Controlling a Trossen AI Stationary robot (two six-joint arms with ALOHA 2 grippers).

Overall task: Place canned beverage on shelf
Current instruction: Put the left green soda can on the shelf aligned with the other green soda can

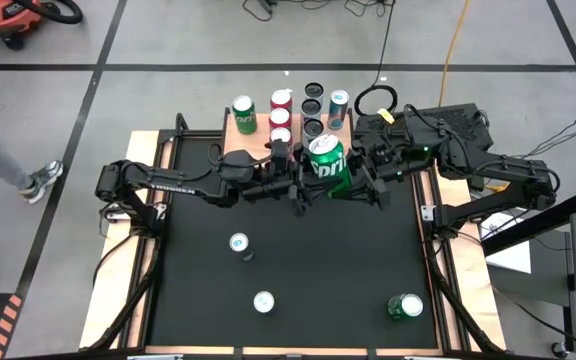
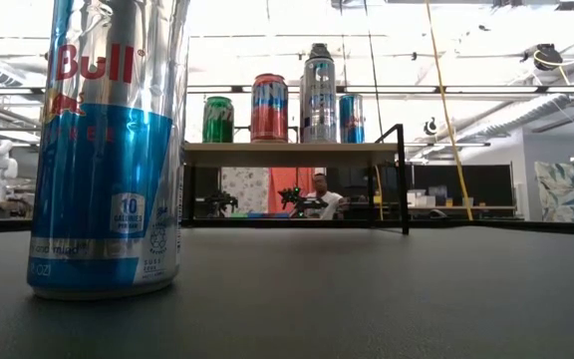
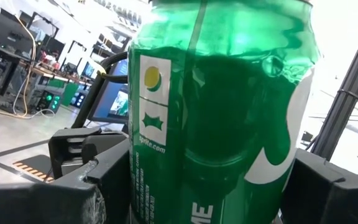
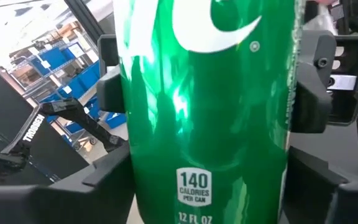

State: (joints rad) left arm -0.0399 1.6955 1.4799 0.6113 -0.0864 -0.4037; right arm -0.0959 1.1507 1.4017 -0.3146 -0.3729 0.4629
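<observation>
A green Sprite can point(image 1: 328, 165) hangs in the air over the table's far middle, just in front of the shelf point(image 1: 259, 146). My left gripper point(image 1: 303, 182) reaches it from the left and my right gripper point(image 1: 356, 172) from the right, and both are shut on it. The can fills both wrist views point(image 3: 222, 112) point(image 4: 210, 106). The shelf is a light-wood board on black legs point(image 2: 287, 153). It carries a green can point(image 1: 244, 113), red cans point(image 1: 282, 101) and several others standing on their bases. Neither gripper shows in the low view. My left gripper pinches the can's round wall point(image 3: 143, 186) between its two fingers point(image 3: 82, 193), one on each side. It comes about level from the table's left. The can is lifted clear of table and shelf, near upright with its top rim up. My right gripper has the can's wall point(image 4: 143, 180) between its two fingers point(image 4: 107, 177), near the printed calorie mark. It comes level from the table's right, opposite the other gripper, whose fingers point(image 4: 112, 78) show farther along the can. The can hangs clear of the table.
On the black table stand a silver-blue can point(image 1: 238, 242) point(image 2: 108, 150), another can point(image 1: 264, 301) and a green can point(image 1: 405, 306) at the near right. A person's leg and shoe point(image 1: 38, 180) show on the floor at the left.
</observation>
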